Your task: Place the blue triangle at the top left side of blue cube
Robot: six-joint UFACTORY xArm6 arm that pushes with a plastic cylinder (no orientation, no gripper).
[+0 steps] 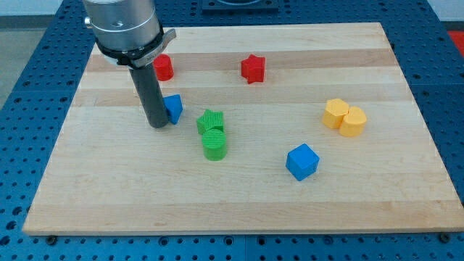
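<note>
Plastic like that of the blue triangle (pixel 173 107) looks light, stiff and fairly slick, so you should expect it to skate and twist on the wooden bench (pixel 239 196) if you push it off-centre. No claw exists on this rig, so there is nothing to call apart or together; you work with my tip (pixel 158 125) only. The tip stands just at the triangle's left side in the view, touching or nearly so; the rod hides that edge, so you cannot tell which. The blue cube (pixel 302 161) sits well apart, toward the view's lower right. Push squarely on a flat face, through the middle, and correct often. The green blocks (pixel 212 134), two stacked close in the view, lie near the direct line to the cube, so you should steer around them. Between the red star (pixel 253 68) and the green pair the board is open. The yellow blocks (pixel 344 117) sit beyond the cube's upper right, clear of the goal spot.
</note>
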